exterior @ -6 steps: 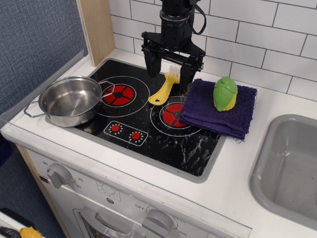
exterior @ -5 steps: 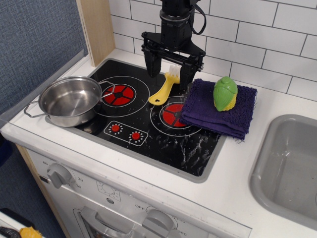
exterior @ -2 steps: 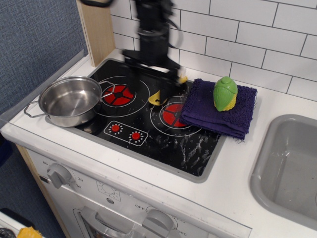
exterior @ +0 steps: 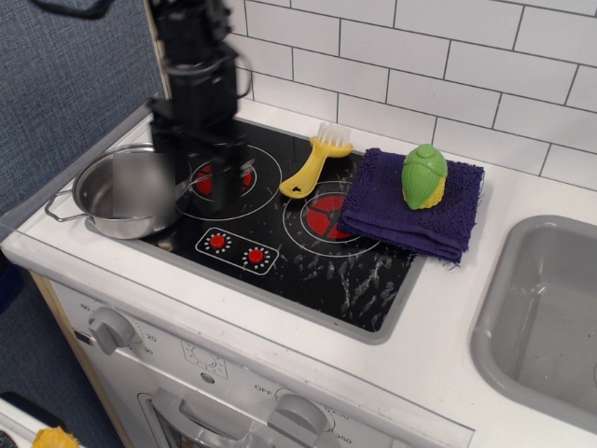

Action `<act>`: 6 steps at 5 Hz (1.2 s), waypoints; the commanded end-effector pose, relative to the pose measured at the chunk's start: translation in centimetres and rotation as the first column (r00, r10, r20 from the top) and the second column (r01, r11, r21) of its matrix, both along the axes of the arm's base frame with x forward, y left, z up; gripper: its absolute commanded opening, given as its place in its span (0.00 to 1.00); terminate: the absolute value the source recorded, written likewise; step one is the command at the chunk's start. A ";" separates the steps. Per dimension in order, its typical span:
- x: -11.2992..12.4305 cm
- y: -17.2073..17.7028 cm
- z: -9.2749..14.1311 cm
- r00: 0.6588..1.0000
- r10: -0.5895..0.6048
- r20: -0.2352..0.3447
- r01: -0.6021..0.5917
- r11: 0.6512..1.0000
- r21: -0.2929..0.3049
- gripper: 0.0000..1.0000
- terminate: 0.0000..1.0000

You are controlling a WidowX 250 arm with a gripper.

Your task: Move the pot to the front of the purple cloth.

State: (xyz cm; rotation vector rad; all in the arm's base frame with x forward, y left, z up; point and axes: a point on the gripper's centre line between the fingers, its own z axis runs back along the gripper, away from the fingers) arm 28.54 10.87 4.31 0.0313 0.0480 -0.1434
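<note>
Blurred black gripper [exterior: 191, 154] over right rim of small shiny stainless-steel pot [exterior: 117, 194] at stove's front-left corner; jaw state impossible to tell. Best to straddle rim squarely before closing. Dark purple fuzzy folded cloth [exterior: 415, 205] well apart, rightward.

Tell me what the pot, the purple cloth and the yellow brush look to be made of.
Pot: polished metal, probably stainless steel, with a mirror-like inside and thin wire handles.
Purple cloth: fuzzy terry-like fabric, matte, with frayed edges.
Yellow brush: smooth moulded plastic by its even glossy colour, with pale bristles of unclear material.
</note>
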 end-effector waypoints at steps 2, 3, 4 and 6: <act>-0.7 1.7 -1.7 0.999 0.038 -0.025 -0.035 0.996 0.083 0.00 0.00; -0.7 1.4 -1.2 0.999 0.029 -0.015 -0.027 0.995 0.096 0.00 0.00; -0.7 0.9 -0.1 0.999 0.026 0.024 -0.028 0.994 0.104 0.00 0.00; -0.3 -2.7 4.9 0.978 0.160 0.134 -0.168 0.985 0.046 0.00 0.00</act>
